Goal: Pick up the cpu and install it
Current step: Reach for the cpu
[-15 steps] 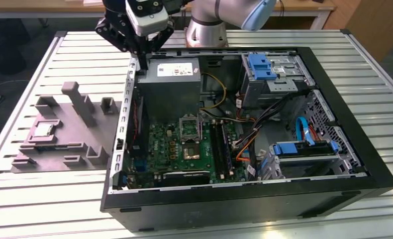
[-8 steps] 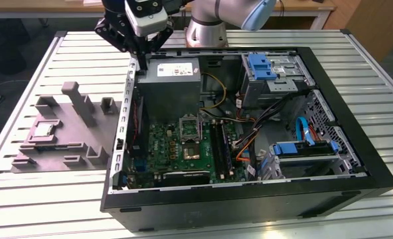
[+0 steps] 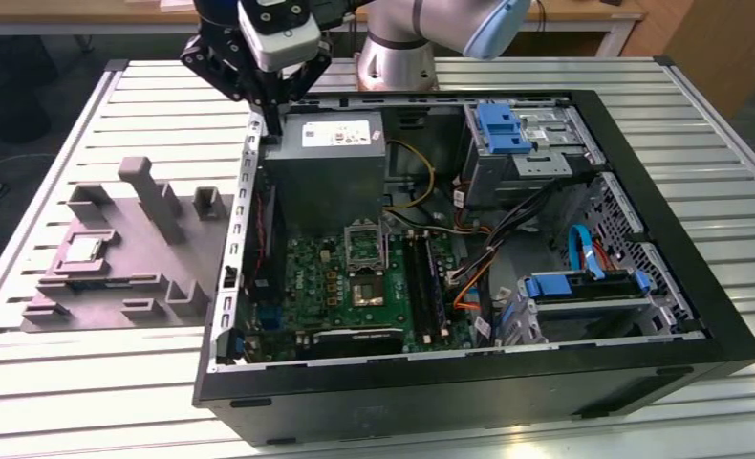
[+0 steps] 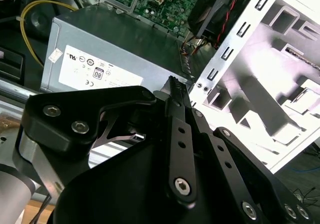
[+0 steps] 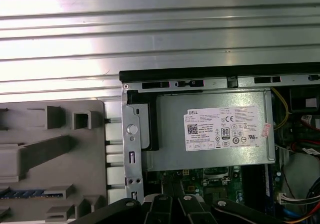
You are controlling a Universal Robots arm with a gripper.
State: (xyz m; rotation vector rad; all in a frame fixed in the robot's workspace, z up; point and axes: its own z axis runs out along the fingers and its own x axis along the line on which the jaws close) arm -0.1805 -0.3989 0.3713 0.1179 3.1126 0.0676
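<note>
So the slatted metal worktop (image 3: 735,163) carries a big black computer case (image 3: 480,382) lying open, motherboard (image 3: 339,287) facing up. Just beside it, on the exterior view's left, sits the grey fixture plate (image 3: 110,287) with its upright blocks. Inside the case, the grey power supply (image 3: 333,172) fills the far corner nearest the arm.

The end effector (image 3: 273,113) hangs over that corner, right above the case edge next to the power supply. In the second wrist view its fingers (image 4: 175,134) look pressed together with nothing between them, and it's not touching anything.

The cpu (image 3: 87,251) lies flat in a square recess on the fixture plate, well apart from the end effector.
</note>
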